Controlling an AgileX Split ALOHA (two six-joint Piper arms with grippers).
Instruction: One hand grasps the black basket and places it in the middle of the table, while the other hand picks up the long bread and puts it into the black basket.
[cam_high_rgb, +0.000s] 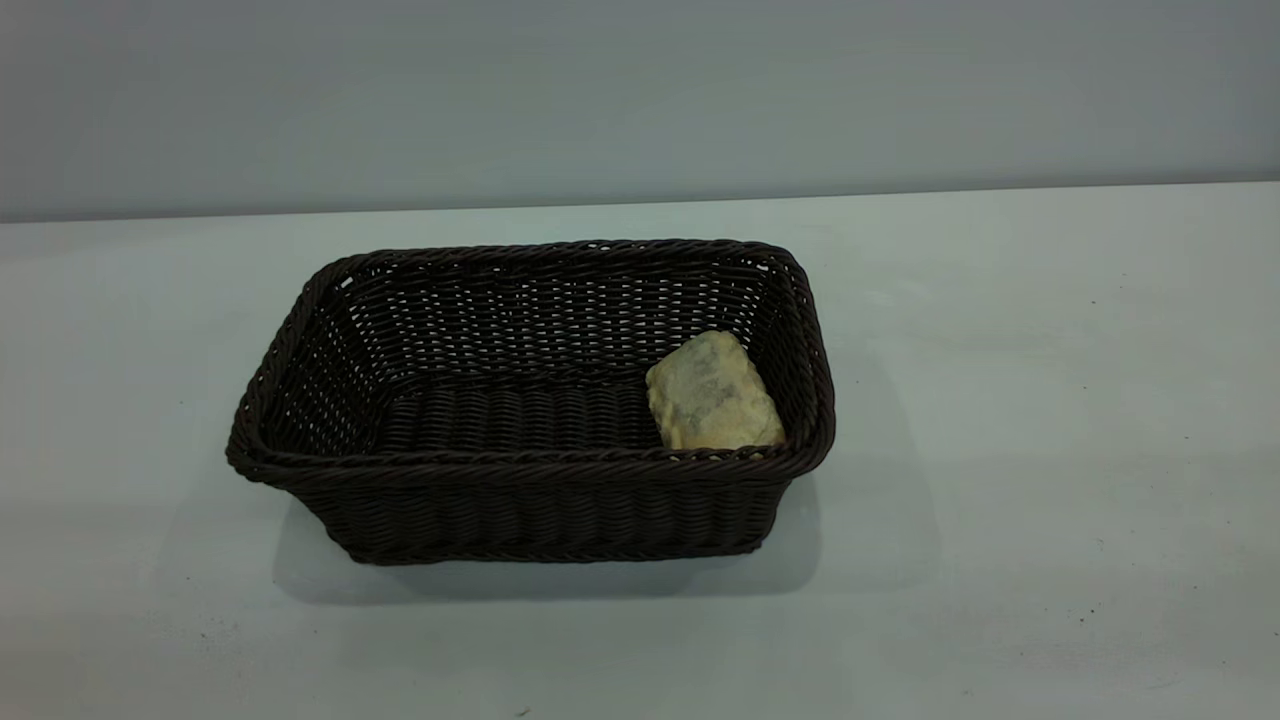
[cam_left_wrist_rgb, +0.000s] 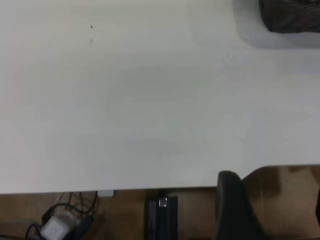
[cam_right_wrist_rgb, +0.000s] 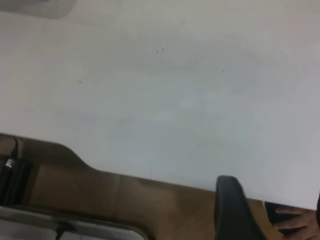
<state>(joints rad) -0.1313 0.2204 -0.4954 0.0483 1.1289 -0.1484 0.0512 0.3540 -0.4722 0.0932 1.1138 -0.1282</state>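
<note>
The black basket (cam_high_rgb: 530, 500) stands on the table (cam_high_rgb: 1050, 400) near its middle. The long bread (cam_high_rgb: 712, 392) lies inside it at the right end, pale mottled side up, against the near wall. Neither gripper shows in the exterior view. My left gripper (cam_left_wrist_rgb: 272, 200) hangs open and empty over the table's edge, far from the basket, of which one corner (cam_left_wrist_rgb: 290, 15) shows in the left wrist view. My right gripper (cam_right_wrist_rgb: 270, 200) is also open and empty over the table's edge. Only one finger of each shows fully.
Past the table edge the left wrist view shows a wooden floor, a black box (cam_left_wrist_rgb: 161, 215) and cables (cam_left_wrist_rgb: 60, 225). The right wrist view shows a person's hand (cam_right_wrist_rgb: 295, 220) beside the table edge and dark equipment (cam_right_wrist_rgb: 10, 180).
</note>
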